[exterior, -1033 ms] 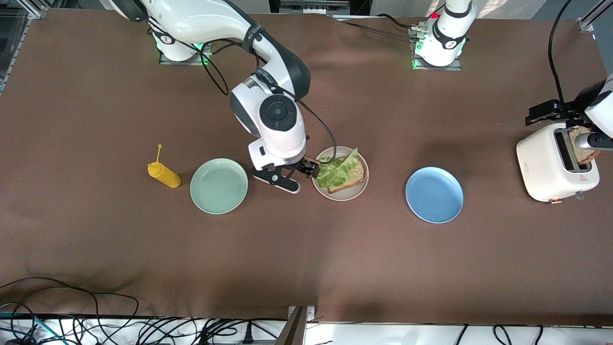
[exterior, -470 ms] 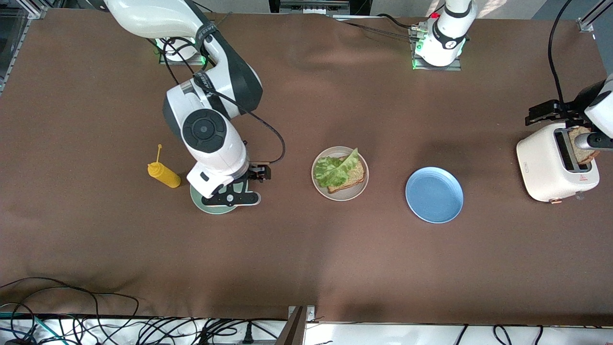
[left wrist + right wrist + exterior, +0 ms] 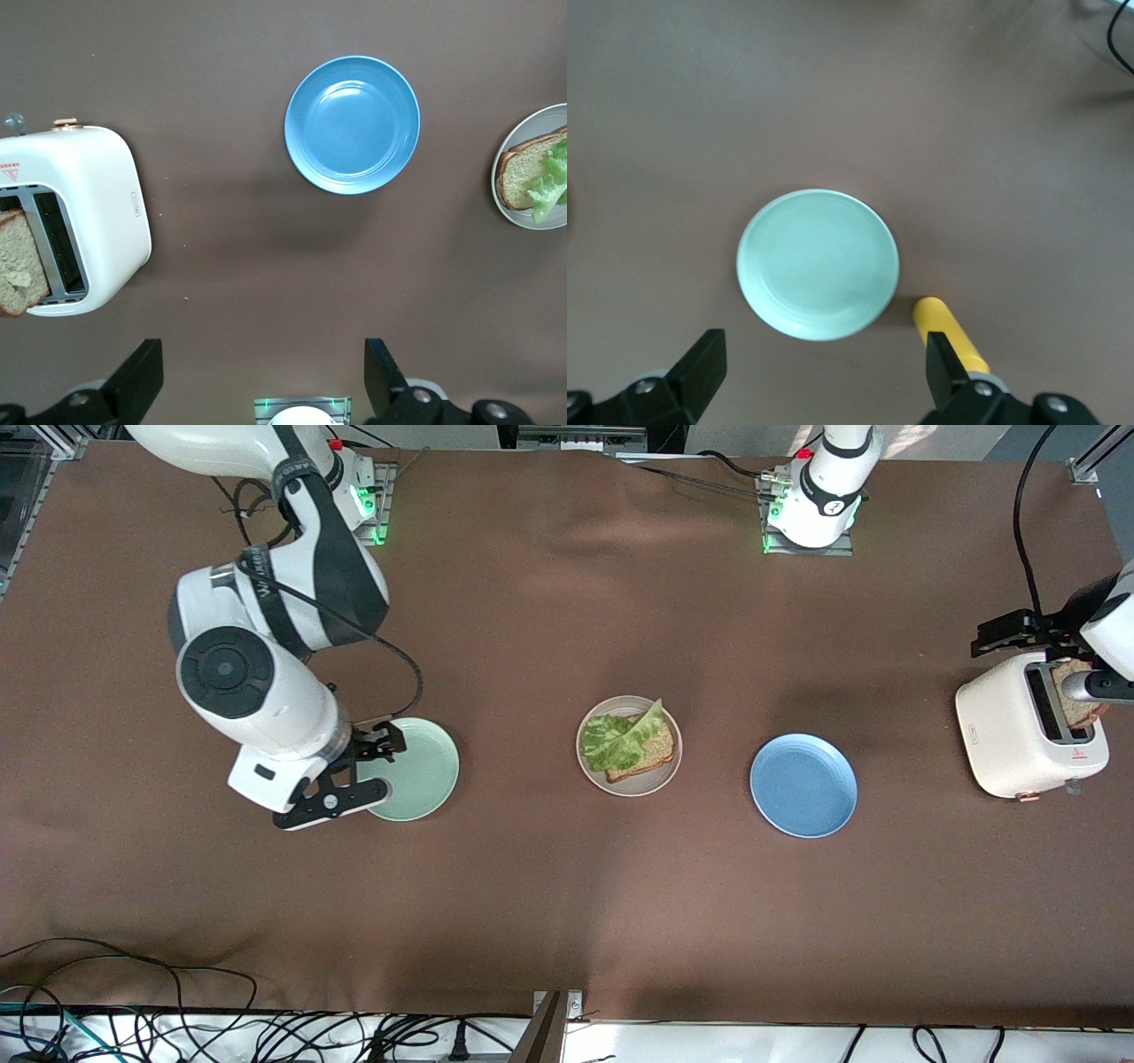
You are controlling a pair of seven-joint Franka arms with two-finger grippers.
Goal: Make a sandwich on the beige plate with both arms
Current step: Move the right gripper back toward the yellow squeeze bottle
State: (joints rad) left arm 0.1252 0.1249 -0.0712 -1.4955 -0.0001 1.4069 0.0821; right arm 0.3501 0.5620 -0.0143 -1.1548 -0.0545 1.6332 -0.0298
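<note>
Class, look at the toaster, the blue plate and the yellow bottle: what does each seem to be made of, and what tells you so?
Toaster: likely smooth white plastic or painted metal; its rounded shell has a soft, even sheen.
Blue plate: probably matte plastic or glazed ceramic; uniform colour, faint ringed rim.
Yellow bottle: probably soft squeeze plastic; opaque, solid yellow, with little gloss.

The right arm (image 3: 257,691) was glossy white with black joint sections and a round black cap with concentric rings on its wrist housing. A black band with white lettering ringed one link, and a thin black cable looped from it to the black camera bracket by the wrist. Its base (image 3: 363,500) glowed green. The left arm (image 3: 828,478) was a white column with a black ring, small dark logo, green and red lights at the base, and black cables trailing off. Both grippers' fingers (image 3: 700,363) were matt black, with small grey screws.
</note>
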